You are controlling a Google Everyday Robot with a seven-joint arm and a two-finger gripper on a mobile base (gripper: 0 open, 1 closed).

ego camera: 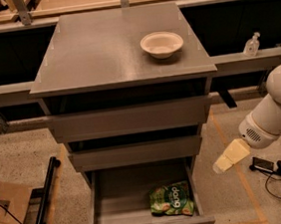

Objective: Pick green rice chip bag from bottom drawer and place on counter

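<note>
The green rice chip bag (172, 200) lies flat in the front right corner of the open bottom drawer (110, 207), white "dang" lettering facing up. The counter (103, 48) is the grey cabinet top above the three drawers. My gripper (224, 159) hangs from the white arm at the right, just outside the cabinet's right side, level with the bottom drawer and up and to the right of the bag. It is apart from the bag and holds nothing that I can see.
A white bowl (161, 43) sits on the counter's right front part. The two upper drawers (131, 119) stick out slightly. A clear bottle (251, 45) stands on the long ledge at right. A cardboard box (4, 208) and a black bar (45, 194) lie on the floor at left.
</note>
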